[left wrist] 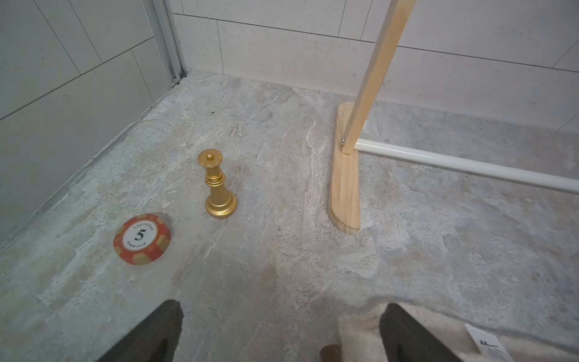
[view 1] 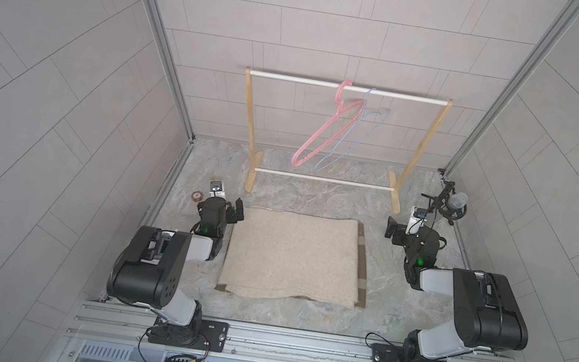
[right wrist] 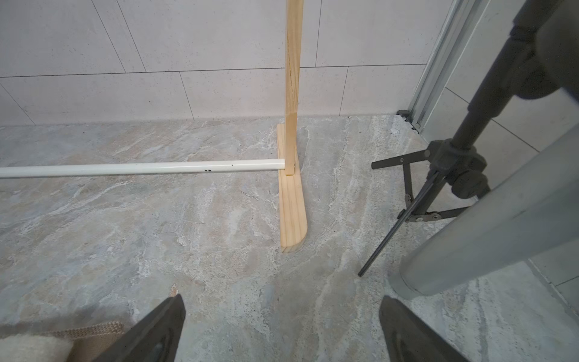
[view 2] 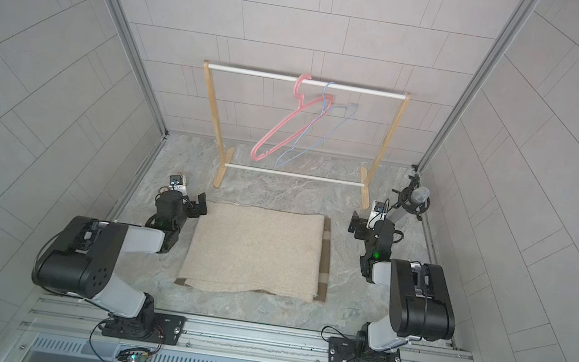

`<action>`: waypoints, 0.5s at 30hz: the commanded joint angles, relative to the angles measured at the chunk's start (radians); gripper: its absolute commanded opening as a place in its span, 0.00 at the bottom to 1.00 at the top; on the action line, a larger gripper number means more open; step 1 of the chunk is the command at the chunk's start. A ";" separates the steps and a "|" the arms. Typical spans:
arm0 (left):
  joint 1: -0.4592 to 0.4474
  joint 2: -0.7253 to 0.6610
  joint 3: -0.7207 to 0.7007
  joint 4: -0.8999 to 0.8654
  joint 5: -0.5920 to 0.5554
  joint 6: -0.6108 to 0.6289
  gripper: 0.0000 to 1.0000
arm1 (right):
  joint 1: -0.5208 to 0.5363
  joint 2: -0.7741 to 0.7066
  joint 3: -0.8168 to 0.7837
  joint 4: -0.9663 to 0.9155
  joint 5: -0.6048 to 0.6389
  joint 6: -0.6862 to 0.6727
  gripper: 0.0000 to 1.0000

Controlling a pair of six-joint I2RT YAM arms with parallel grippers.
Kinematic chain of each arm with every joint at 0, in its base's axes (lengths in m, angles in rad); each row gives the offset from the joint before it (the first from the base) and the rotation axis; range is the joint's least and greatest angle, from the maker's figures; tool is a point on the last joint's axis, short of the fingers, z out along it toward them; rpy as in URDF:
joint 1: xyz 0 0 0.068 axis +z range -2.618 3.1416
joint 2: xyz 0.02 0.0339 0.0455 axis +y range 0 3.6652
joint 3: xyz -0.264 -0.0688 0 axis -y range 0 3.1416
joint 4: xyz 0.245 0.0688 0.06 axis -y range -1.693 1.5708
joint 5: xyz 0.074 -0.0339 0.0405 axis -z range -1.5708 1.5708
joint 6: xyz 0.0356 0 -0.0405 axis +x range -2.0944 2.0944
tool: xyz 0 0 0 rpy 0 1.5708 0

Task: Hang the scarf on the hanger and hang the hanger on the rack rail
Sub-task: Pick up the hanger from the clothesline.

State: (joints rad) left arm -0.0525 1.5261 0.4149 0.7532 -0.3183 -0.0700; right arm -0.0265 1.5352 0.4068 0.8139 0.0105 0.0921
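The wooden clothes rack stands at the far end of the stone-patterned tabletop, and nothing hangs on it but two bare hangers, so the task appears to be at its very start: the scarf has not been lifted.

The scarf lies flat on the tabletop between the two arms, in front of the rack and well apart from its top rail. It is folded into a broad rectangle, with a cream, fleecy face upward. A tan striped layer peeks out along its right edge and near edge. It looks soft and limp, and would likely sag and unfold once raised. The near edge ripples slightly.

The left gripper sits at the scarf's far left corner with its jaws spread wide and empty. In the left wrist view one finger overlaps the fleece, though contact cannot be told. The right gripper is equally spread and empty, set off from the scarf's far right corner.

The next move probably calls for pinching a far edge or corner, through all the layers, before any lift.

The pink hanger and the blue wire hanger hang side by side, both swung at a slant.

A white label shows at the scarf's corner.
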 commanded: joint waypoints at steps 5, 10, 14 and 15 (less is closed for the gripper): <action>0.000 0.003 0.012 0.014 0.013 0.013 1.00 | -0.003 -0.009 0.005 -0.019 -0.005 -0.008 1.00; 0.001 -0.001 0.009 0.018 0.017 0.012 1.00 | -0.003 -0.012 0.000 -0.014 -0.002 0.001 1.00; -0.001 -0.062 -0.005 0.002 0.002 0.004 1.00 | -0.003 -0.013 -0.002 -0.009 0.002 0.001 1.00; -0.002 -0.094 -0.017 -0.006 -0.011 0.002 1.00 | -0.003 -0.015 -0.007 -0.002 0.001 0.001 1.00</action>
State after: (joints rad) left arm -0.0525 1.5043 0.4114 0.7464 -0.3149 -0.0704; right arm -0.0265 1.5352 0.4068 0.8143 0.0109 0.0929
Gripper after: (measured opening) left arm 0.993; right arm 0.999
